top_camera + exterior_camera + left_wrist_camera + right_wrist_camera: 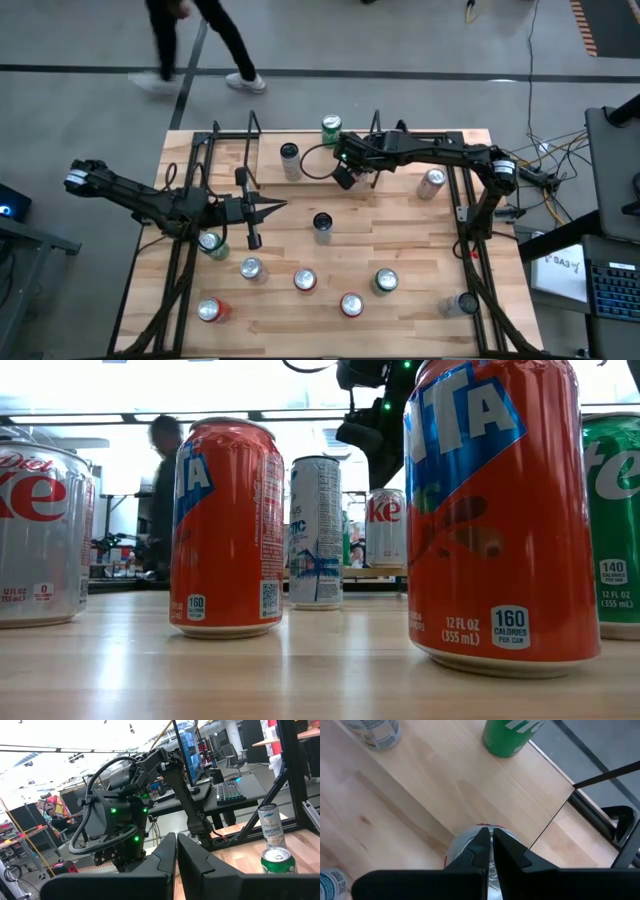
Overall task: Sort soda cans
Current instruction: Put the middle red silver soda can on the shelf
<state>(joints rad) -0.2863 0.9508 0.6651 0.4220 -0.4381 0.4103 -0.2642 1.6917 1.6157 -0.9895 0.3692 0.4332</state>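
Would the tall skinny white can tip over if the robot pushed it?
Probably easily: the tall slim white metal can stands upright on a narrow base. Once down, its round body would likely roll on the smooth wooden table.

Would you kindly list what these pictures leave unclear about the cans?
- Right wrist view: the silver-topped can under the right gripper is mostly hidden by that gripper; its body colour is unreadable.
- Low view: the big orange can is cut by the top edge.
- High view: can labels are too small.

A person (200, 45) walks past the wooden table (400, 210) — keyboard (230, 793) to the right.
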